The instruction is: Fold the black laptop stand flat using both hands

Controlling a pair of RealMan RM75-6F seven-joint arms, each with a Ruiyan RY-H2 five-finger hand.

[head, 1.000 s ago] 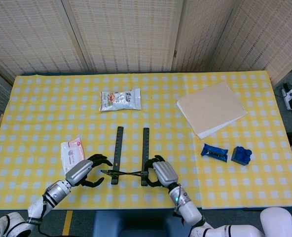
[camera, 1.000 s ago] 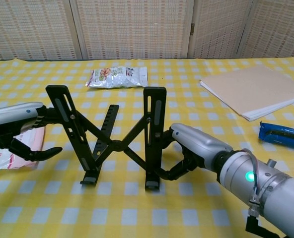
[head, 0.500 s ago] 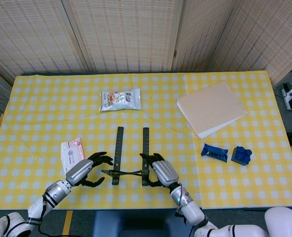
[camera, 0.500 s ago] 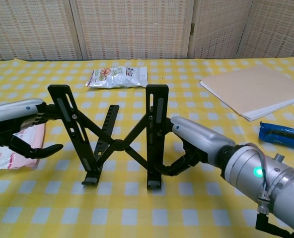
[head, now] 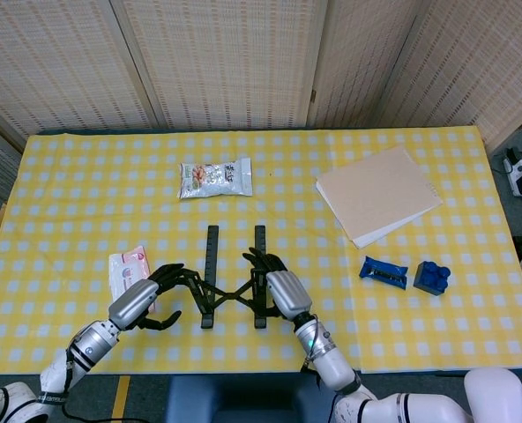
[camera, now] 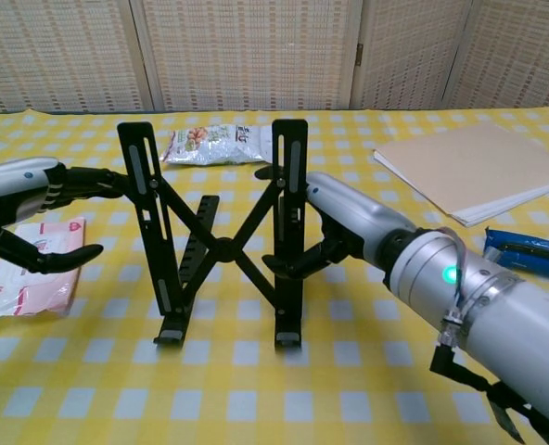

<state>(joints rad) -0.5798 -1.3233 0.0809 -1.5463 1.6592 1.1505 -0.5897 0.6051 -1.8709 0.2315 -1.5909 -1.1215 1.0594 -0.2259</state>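
The black laptop stand [head: 233, 280] stands propped up at the near middle of the yellow checked table [head: 85, 185]. In the chest view its two slotted rails rise steeply, joined by crossed links [camera: 223, 248]. My right hand [camera: 347, 221] grips the right rail [camera: 289, 213], fingers near its top and thumb lower on the same rail. My left hand [camera: 35, 215] reaches in from the left. Its fingertips [camera: 115, 180] touch the left rail [camera: 146, 199], while the thumb hangs apart below. From the head view, both hands [head: 152, 293] [head: 276, 282] flank the stand.
A snack bag [head: 215, 177] lies behind the stand. A pink-and-white tissue pack [camera: 35, 267] sits under my left hand. At the right are a beige stack of sheets [head: 377, 194], a blue wrapper [head: 384, 271] and a blue block [head: 431, 277].
The stand's rails have tipped up steeper and their tops have drawn closer. My right hand slid higher on the right rail; my left hand rose until its fingertips met the left rail.
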